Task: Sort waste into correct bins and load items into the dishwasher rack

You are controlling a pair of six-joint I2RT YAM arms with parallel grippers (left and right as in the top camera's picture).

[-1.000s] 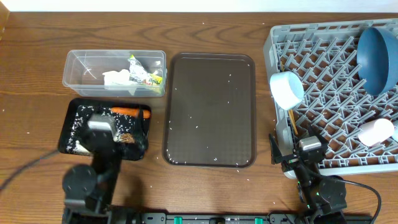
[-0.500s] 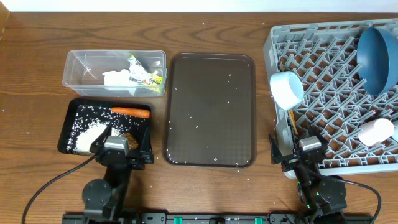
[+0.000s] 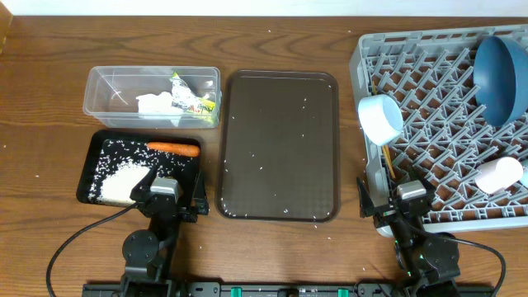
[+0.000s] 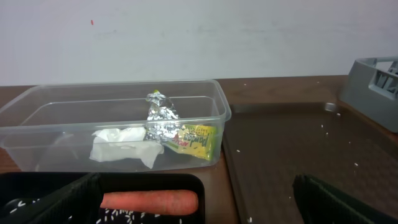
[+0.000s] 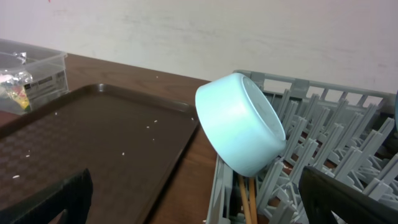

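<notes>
The clear tub (image 3: pixel 107 82) holds white tissue (image 3: pixel 157 103), silver foil (image 3: pixel 176 82) and a yellow-green wrapper (image 3: pixel 200 106). The left wrist view shows the tub (image 4: pixel 62 102), foil (image 4: pixel 160 115), tissue (image 4: pixel 121 143) and wrapper (image 4: pixel 198 140). The black tray (image 3: pixel 92 161) holds the carrot (image 3: pixel 173 148) and white rice (image 3: pixel 120 181). Brown scraps are hidden. My left gripper (image 3: pixel 169 198) is open and empty at the tray's front right corner, and the carrot (image 4: pixel 149 200) lies just ahead of it. My right gripper (image 3: pixel 396 206) is open and empty at the rack's (image 3: pixel 437 115) front left corner.
The brown serving tray (image 3: pixel 279 144) lies in the middle with scattered rice grains. The rack holds the dark blue plate (image 3: pixel 501 78), a light-blue cup (image 3: pixel 379 115), a pink cup (image 3: pixel 499 175) and chopsticks (image 3: pixel 386 157). The right wrist view shows the cup (image 5: pixel 239 124) above the chopsticks (image 5: pixel 247 202).
My left gripper has drawn back from over the black tray toward the front edge and slightly right, uncovering the rice pile. The right arm has not moved.
</notes>
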